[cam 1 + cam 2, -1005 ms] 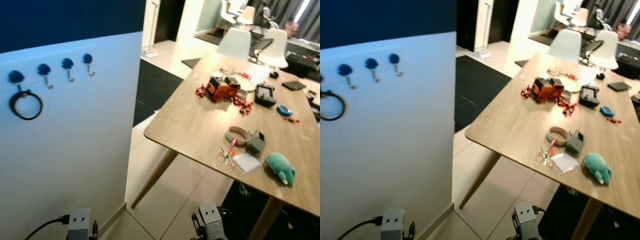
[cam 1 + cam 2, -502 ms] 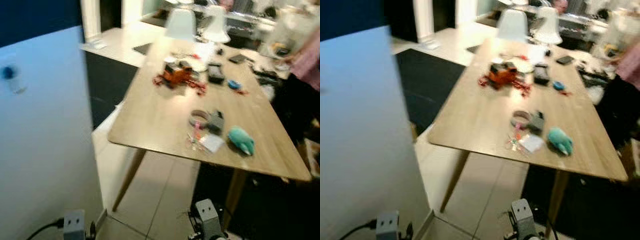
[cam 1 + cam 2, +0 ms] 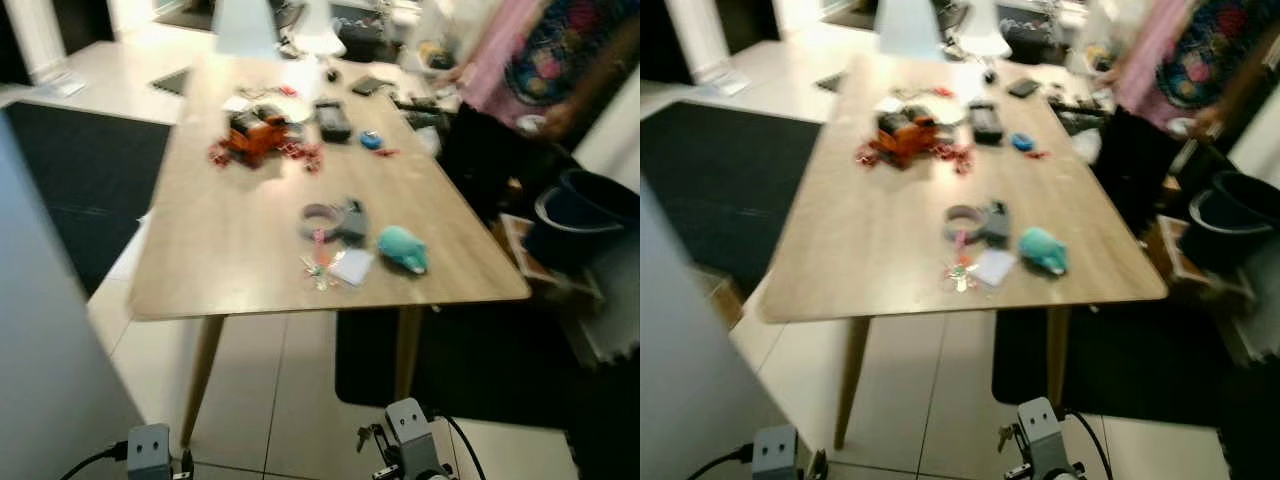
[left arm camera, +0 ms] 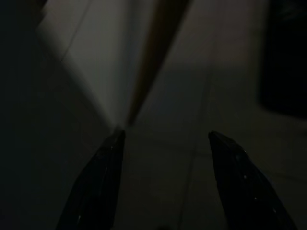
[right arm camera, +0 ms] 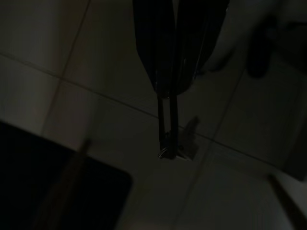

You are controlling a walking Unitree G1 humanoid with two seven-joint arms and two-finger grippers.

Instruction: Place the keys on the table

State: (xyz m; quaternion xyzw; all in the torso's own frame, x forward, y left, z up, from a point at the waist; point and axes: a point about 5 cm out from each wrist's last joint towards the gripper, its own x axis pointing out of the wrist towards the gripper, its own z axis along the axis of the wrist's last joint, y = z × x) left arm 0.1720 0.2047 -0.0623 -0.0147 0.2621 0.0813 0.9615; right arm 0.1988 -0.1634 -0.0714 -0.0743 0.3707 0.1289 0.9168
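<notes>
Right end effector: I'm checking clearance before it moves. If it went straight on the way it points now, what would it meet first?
Probably the pale tiled floor. The right end effector, shut on a thin dangling set of keys, points down at the tiles; depth is unclear in the dark view.

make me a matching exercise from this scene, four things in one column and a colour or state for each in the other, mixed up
Things:
1. plush toy
2. toy vehicle
3. right gripper
4. left gripper

Colours or states:
A. orange, at the far part of the wooden table
B. fingers spread apart, low over the tiled floor
C. teal, near the table's front edge
D. fingers closed on the keys, which hang below them

Pairs: 1-C, 2-A, 3-D, 4-B
</notes>
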